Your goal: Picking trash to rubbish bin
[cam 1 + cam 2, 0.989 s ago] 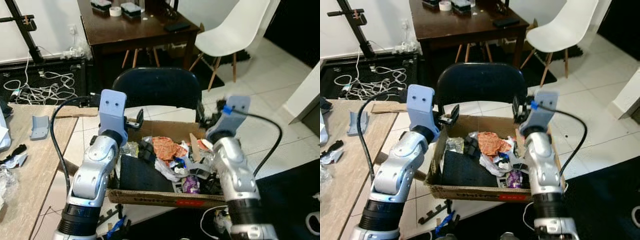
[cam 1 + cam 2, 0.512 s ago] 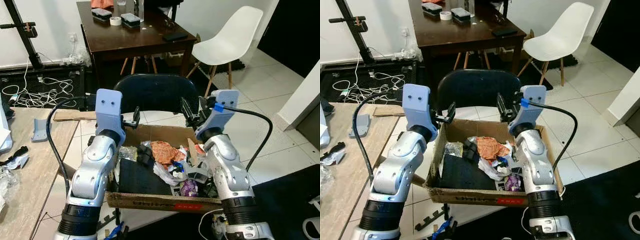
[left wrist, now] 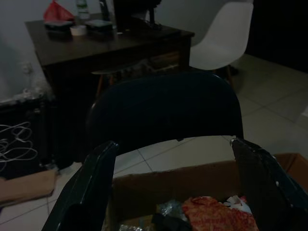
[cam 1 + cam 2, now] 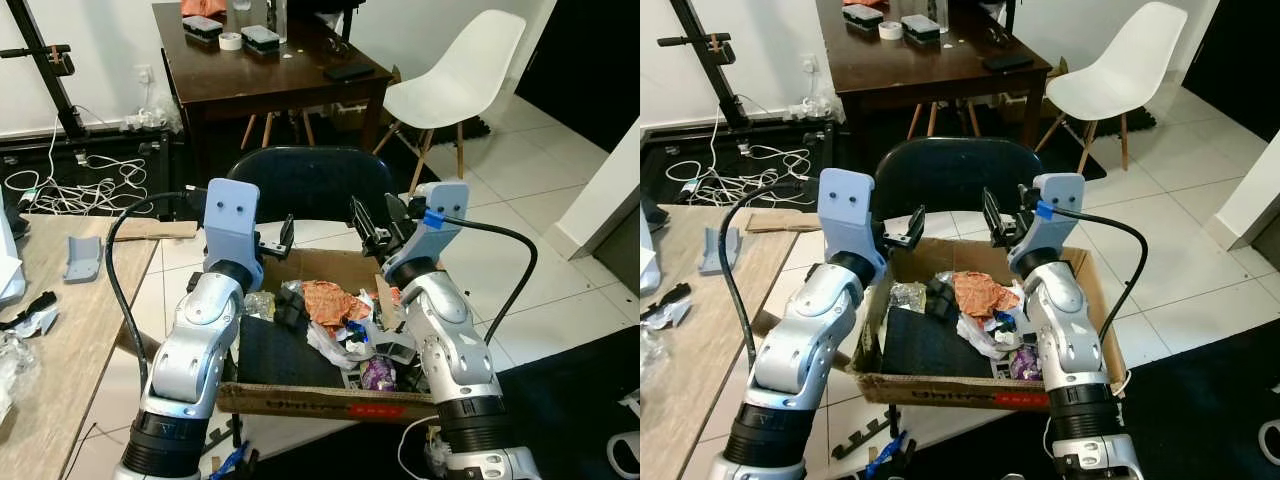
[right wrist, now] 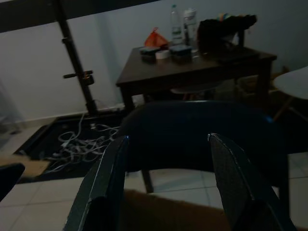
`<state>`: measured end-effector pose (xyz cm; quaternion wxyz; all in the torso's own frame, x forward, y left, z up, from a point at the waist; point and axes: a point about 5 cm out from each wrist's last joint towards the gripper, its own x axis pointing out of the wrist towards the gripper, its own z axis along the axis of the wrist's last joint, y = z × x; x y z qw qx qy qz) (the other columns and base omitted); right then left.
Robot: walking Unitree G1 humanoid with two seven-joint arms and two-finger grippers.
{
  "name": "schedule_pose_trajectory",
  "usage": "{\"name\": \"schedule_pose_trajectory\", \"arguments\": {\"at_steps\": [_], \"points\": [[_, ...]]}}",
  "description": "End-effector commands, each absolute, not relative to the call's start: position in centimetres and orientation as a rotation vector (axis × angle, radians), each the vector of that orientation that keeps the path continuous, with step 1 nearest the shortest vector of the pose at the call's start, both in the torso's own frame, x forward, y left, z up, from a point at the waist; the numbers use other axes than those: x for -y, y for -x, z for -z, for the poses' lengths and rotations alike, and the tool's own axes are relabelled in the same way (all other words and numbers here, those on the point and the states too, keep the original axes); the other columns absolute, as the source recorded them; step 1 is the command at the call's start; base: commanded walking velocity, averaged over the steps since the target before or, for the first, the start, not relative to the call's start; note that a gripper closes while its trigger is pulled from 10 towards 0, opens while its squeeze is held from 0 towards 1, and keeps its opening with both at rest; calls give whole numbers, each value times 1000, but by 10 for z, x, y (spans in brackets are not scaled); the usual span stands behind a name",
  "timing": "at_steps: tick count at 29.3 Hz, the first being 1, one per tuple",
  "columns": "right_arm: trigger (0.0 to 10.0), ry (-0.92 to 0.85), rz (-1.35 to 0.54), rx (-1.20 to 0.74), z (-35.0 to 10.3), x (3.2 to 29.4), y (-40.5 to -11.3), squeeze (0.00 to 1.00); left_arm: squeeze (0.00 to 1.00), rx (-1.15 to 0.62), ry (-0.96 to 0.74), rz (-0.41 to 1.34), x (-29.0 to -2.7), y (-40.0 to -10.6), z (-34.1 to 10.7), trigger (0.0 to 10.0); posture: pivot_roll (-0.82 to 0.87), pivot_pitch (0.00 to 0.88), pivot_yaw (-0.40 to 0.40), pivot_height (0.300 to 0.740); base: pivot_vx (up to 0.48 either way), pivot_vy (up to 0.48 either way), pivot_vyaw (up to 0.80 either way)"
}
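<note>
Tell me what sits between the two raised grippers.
Between the left gripper and right gripper is the dark chair back, with the trash-filled cardboard box just below, as the head views show.

Brown cardboard box [image 4: 300,398], orange wrapper [image 4: 328,300], black chair [image 4: 315,182], white chair [image 4: 452,80], dark brown table [image 4: 265,75]

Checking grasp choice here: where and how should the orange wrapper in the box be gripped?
Probably from straight above, pinching a raised crease of the orange wrapper: it lies crumpled atop the pile in the cardboard box, whose walls block a sideways approach. The open right tool hovers nearest.
</note>
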<state>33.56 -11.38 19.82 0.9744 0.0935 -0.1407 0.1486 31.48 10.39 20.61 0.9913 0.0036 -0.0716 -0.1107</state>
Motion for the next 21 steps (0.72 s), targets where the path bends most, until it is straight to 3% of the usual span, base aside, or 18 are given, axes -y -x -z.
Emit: {"name": "schedule_pose_trajectory", "arguments": {"at_steps": [1,15,21], "points": [[10000,-205,-316,261,-191,110,-333,0,0,138,-8,228,-103,-311,-204,10000,166,85,-14,740,-375,0,0],[10000,-218,-318,256,-190,108,-333,0,0,135,-20,241,-102,-310,-204,10000,165,83,-5,740,-369,0,0],[10000,-229,-308,258,-190,110,-332,0,0,131,-50,254,-98,-310,-205,10000,168,92,-2,740,0,0,0]]}}
